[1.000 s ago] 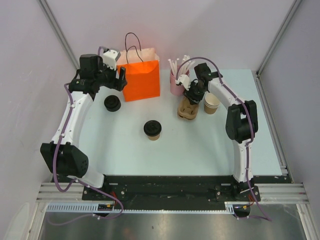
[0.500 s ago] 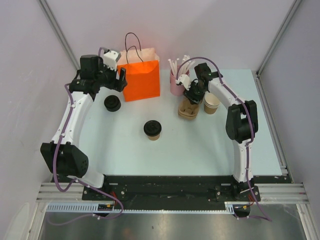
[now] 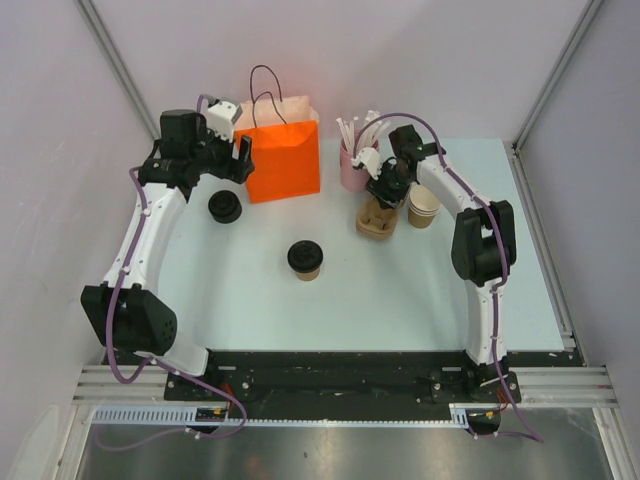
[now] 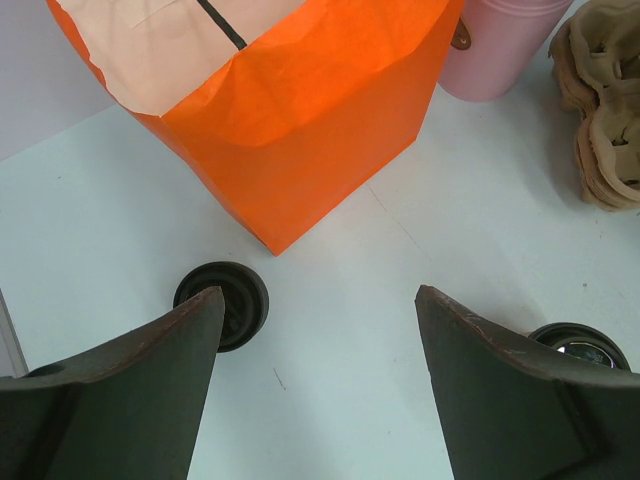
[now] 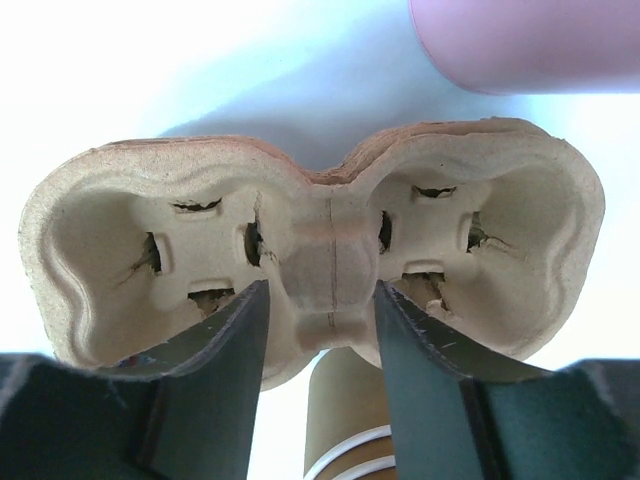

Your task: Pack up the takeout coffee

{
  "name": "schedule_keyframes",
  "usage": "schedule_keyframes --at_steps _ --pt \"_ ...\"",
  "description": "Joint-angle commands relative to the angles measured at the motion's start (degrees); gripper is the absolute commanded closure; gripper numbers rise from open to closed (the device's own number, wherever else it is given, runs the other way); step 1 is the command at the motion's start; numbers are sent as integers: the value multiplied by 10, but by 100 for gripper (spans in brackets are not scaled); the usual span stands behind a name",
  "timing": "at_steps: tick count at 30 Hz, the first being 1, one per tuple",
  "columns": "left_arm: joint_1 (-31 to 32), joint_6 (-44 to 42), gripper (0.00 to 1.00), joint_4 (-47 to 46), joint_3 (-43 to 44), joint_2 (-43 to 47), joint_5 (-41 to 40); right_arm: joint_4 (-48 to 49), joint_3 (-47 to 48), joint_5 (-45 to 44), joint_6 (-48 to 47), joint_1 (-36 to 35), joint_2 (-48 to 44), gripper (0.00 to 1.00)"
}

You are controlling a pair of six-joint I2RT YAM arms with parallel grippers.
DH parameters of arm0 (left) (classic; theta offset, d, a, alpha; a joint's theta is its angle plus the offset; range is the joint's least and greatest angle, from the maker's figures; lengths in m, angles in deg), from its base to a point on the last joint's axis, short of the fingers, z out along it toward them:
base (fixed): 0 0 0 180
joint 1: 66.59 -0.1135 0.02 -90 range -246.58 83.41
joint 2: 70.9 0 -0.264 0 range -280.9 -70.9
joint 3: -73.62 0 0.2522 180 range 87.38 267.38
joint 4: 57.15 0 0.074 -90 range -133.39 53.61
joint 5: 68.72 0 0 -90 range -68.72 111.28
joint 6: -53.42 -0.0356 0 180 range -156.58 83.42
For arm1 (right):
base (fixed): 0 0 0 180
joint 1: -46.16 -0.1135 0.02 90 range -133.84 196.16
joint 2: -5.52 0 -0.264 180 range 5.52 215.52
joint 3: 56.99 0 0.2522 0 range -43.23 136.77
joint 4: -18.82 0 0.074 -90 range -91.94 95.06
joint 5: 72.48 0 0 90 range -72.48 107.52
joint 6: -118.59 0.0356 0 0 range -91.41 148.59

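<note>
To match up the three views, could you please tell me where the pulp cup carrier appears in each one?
Top external: the pulp cup carrier is right of centre, just below the pink holder.
Left wrist: at the upper right edge, cut off, right of the pink holder.
Right wrist: fills the middle, straddled by the right gripper.
Shared landmark: the pink holder, in all three.

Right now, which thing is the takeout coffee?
Find the orange bag at the back of the table, just left of centre. Toward the near edge, alone mid-table, stands the takeout coffee: brown sides under a black lid, unlike the all-black round piece beside the bag.
</note>
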Motion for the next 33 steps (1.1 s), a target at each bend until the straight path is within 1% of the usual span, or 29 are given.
schedule_keyframes --at_steps 1,4,5,6,8,10,12,13,14,15,16,17,18,23,30,31,33 --pt "-3 -12 17 -10 -2 15 12 6 37 5 5 1 6 53" --pt "-3 -13 17 -10 -4 17 13 -5 47 0 8 0 17 63" --pt "-4 -14 17 -10 -5 18 13 -7 49 1 8 1 16 69" --pt "-3 -15 17 -10 -5 18 13 -7 49 2 7 0 15 72" --pt "-3 -16 17 -10 -6 19 11 -7 49 4 8 1 8 78" --pt "-4 -16 17 -10 -6 20 12 -9 49 5 7 -1 1 79" --pt "-3 -16 17 -10 -5 20 14 -12 47 8 6 0 -4 83" --pt "-3 -16 17 -10 -5 21 14 -12 45 9 5 0 -7 83" --pt "-3 -15 17 -10 -5 21 14 -12 43 8 4 0 -10 75" --pt "-3 -16 17 -10 -5 20 13 -13 40 5 5 -1 -11 63" --pt "-3 -16 17 -10 -5 21 14 -9 37 4 7 1 -12 47" --pt "-3 -16 17 -10 -6 22 14 -8 36 5 6 1 -12 43" --pt "-4 -18 17 -10 -6 21 14 -8 36 8 6 2 -9 41" --pt "-4 -18 17 -10 -9 23 12 -7 48 12 10 3 12 41" --pt "-3 -18 17 -10 -9 23 11 -15 70 11 16 3 43 44" --pt "-3 -18 17 -10 -9 23 12 -15 70 12 16 4 43 49" --pt "-3 -18 17 -10 -10 23 11 -15 70 13 17 4 43 55"
